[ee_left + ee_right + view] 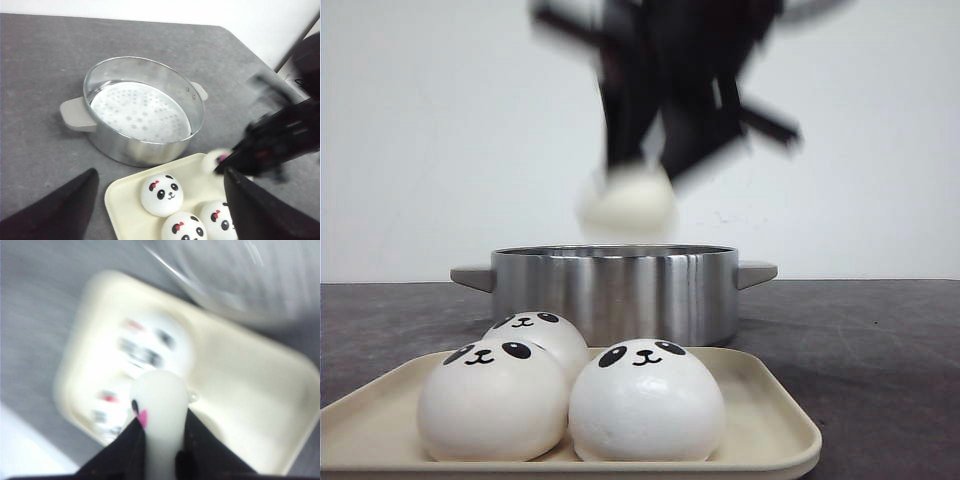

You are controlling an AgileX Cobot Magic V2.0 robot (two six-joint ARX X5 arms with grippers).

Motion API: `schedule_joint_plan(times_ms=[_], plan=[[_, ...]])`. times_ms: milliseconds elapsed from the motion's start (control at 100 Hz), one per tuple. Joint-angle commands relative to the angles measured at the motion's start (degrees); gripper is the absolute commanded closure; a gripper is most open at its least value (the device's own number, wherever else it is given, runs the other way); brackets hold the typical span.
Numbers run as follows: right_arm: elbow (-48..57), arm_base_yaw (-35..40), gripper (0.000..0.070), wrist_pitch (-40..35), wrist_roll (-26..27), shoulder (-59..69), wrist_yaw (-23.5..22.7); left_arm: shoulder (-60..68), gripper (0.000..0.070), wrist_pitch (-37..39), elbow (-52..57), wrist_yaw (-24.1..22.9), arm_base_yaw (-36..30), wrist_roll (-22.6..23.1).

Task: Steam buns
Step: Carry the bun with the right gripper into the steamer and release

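Three white panda-face buns (492, 400) (645, 400) (542, 335) sit on a cream tray (775, 420) in front of a steel steamer pot (615, 290). My right gripper (640, 165), motion-blurred, is shut on a fourth bun (625, 205) and holds it in the air above the tray, in front of the pot. In the right wrist view the gripper (160, 432) squeezes that bun (159, 395) between its black fingers. My left gripper (160, 172) is open and empty, above the tray (125, 200) with its buns (161, 194). The pot's perforated floor (140, 110) is bare.
The pot has grey side handles (470, 275) (758, 272). The dark grey table (880, 340) ends at a white wall behind. In the left wrist view the blurred right arm (280, 140) crosses over the tray's far corner.
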Motion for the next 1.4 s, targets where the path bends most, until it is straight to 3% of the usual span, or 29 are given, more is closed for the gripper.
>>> schedule_joint_plan(times_ms=[0,100,190,380,470,630,1090,1150,1260,1390], plan=[[3.52,0.83,0.0693,0.66,-4.33,-1.55,4.15,0.26,0.0226,0.98,0.55,-0.81,-0.26,0.76],[10.49,0.68,0.0694,1.44,-8.79,-2.49,11.61,0.26,0.0225,2.43,0.55,-1.33,-0.26,0.79],[16.50,-1.60,0.0694,2.80,-14.08,-1.40,14.23,0.26,0.0226,4.11,0.55,-1.36,-0.26,0.76],[25.83,-8.81,0.0694,3.37,-18.99,6.64,13.57,0.33,0.0226,6.67,0.55,-1.66,-0.26,0.79],[27.34,-12.09,0.0694,3.89,-19.43,11.52,10.80,0.33,0.0226,6.91,0.55,-1.97,-0.26,0.79],[27.41,-15.47,0.0694,5.20,-20.44,20.02,10.73,0.39,0.0226,6.80,0.55,-1.97,-0.26,0.76],[27.41,-17.05,0.0691,11.76,-23.26,34.67,10.78,0.37,0.0225,6.49,0.55,-1.95,-0.26,0.76],[27.39,-17.16,0.0649,11.45,-23.28,35.06,10.82,0.37,0.0225,6.47,0.55,-1.95,-0.26,0.76],[27.39,-17.20,0.0394,11.06,-23.26,35.63,11.02,0.37,0.0225,6.47,0.55,-1.92,-0.26,0.76],[27.39,-17.20,0.0365,10.32,-23.26,35.63,11.04,0.37,0.0225,6.47,0.55,-1.90,-0.26,0.76]])
